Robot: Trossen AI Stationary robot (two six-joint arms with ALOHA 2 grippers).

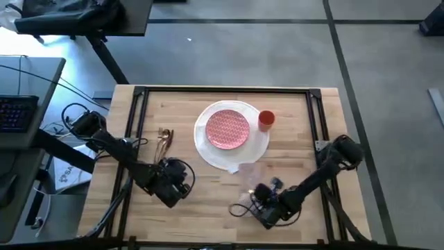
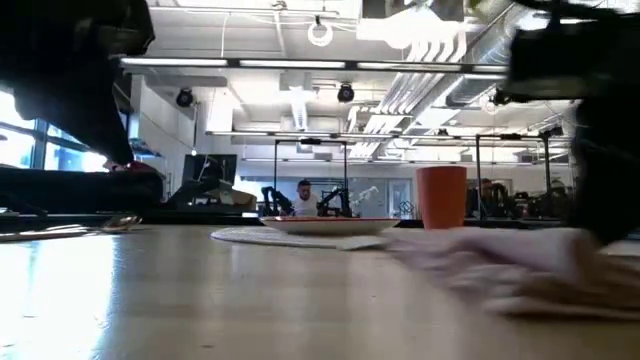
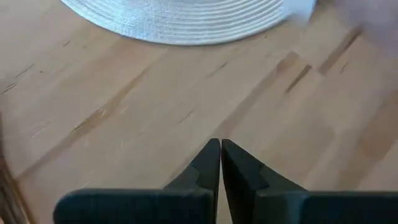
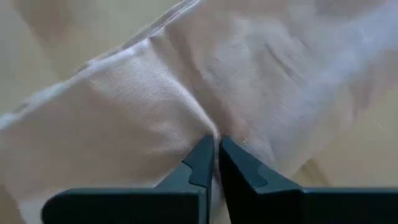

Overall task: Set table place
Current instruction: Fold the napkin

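Note:
On the light-wood table (image 1: 208,208) a large white placemat (image 1: 258,142) carries a smaller red-patterned plate (image 1: 227,128). An orange cup (image 1: 266,119) stands at the white placemat's far right rim. Copper cutlery (image 1: 164,139) lies left of the plate. A pale pink napkin (image 4: 124,112) lies rumpled on the wood just near of the white placemat (image 1: 248,171), with my right gripper (image 4: 215,144) shut on it. My left gripper (image 3: 220,144) is shut over bare wood, near and left of the white placemat (image 3: 180,22), holding nothing. My right gripper pinches a raised fold of the napkin (image 4: 214,127) between its two fingers, which come at it slanting down from the table's near right. How many layers it has cannot be told. The cloth around the fingers spreads slack on the table.
A black rail frame (image 1: 139,104) runs around the tabletop. A grey desk with a keyboard (image 1: 17,111) stands beyond the table's left edge. Bare wood lies along the near edge between the two arms.

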